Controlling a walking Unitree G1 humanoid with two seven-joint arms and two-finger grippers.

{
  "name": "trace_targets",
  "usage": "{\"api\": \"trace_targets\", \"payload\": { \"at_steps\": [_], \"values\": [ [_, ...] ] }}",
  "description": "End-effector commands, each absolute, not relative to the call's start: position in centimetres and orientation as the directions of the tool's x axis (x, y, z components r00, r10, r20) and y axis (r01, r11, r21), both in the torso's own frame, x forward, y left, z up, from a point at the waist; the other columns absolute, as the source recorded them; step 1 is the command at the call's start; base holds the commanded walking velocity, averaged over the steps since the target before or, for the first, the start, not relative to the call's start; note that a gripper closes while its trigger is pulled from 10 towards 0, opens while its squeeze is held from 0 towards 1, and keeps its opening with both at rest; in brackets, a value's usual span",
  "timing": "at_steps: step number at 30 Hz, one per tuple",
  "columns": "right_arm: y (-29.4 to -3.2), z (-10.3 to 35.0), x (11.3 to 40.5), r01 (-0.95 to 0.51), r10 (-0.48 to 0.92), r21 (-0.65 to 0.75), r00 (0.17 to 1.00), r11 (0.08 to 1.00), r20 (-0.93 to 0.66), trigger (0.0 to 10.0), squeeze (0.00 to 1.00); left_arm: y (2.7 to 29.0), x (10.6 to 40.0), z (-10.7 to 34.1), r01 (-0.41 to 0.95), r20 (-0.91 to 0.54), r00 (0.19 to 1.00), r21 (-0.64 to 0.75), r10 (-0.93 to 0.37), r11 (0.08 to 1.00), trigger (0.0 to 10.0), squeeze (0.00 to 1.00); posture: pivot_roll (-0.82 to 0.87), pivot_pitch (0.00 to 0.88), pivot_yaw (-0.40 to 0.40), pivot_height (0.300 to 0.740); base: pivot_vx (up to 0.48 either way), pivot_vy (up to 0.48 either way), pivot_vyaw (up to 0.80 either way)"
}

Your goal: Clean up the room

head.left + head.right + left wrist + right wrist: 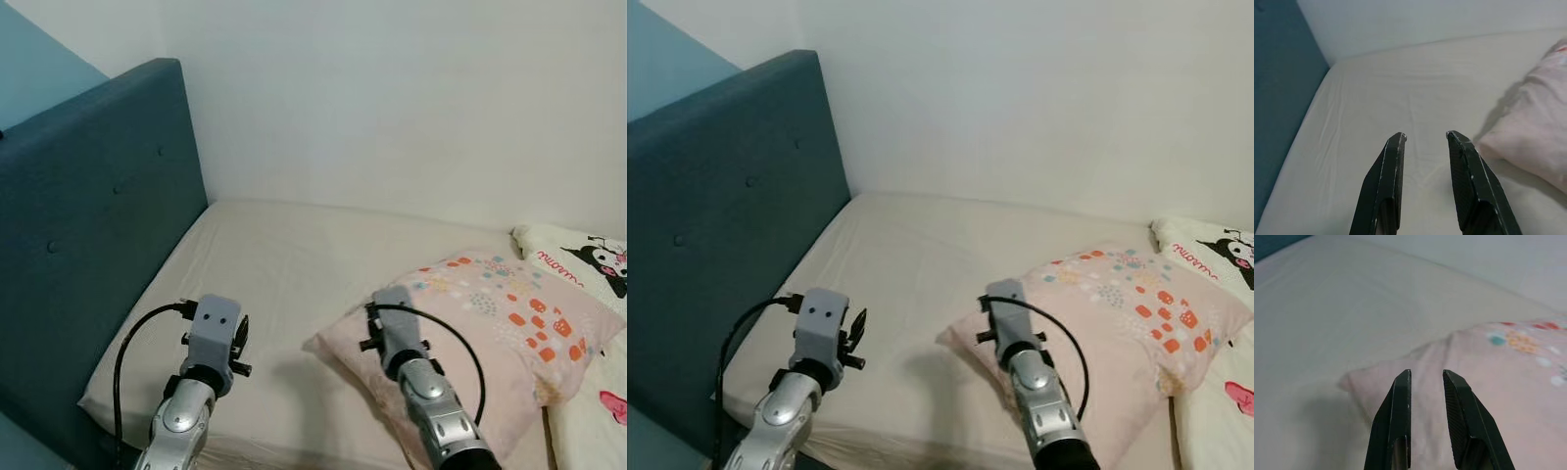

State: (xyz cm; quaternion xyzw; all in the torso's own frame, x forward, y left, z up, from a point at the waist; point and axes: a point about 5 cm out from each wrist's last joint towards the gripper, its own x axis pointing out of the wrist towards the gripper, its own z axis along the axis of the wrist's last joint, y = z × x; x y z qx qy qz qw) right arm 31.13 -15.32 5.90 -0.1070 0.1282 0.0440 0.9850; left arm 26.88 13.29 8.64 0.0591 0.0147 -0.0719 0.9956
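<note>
Both arms raised forward, left gripper [1425, 139] and right gripper [1426, 374] jaws parted

pink spotted pillow [490, 333], teal headboard [88, 245], beige sheet [284, 284]

Bedroom in a home. A bed [274, 284] with a beige fitted sheet sits in the corner against a white wall and a blue-and-white one. Padded, buttoned teal headboard [88, 225] along the left. Pink pillow [490, 333] with coloured patches at right; beyond it, at far right, a white pillow [583, 259] printed with a cartoon character.
</note>
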Motion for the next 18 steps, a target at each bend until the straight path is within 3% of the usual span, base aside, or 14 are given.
{"api": "trace_targets", "payload": {
  "at_steps": [1, 18],
  "values": [
    [-15.38, 5.52, 30.95, -0.113, 0.057, -0.183, 0.957, 0.977, -0.285, 10.0, 0.0, 13.08, 26.68, 8.26, 0.154, -0.05, 0.988, 0.116, -0.149, 0.981, 10.0, 0.0, 0.05, 0.023, -0.031, 0.731, 0.0, 0.0, 0.0],
    [-15.19, 5.39, 30.73, -0.106, 0.057, -0.156, 0.956, 0.982, -0.287, 10.0, 0.0, 12.94, 26.51, 8.26, 0.171, -0.052, 0.985, 0.104, -0.167, 0.98, 10.0, 0.0, 0.05, 0.02, -0.028, 0.671, 0.0, 0.0, 0.0]
  ]
}}
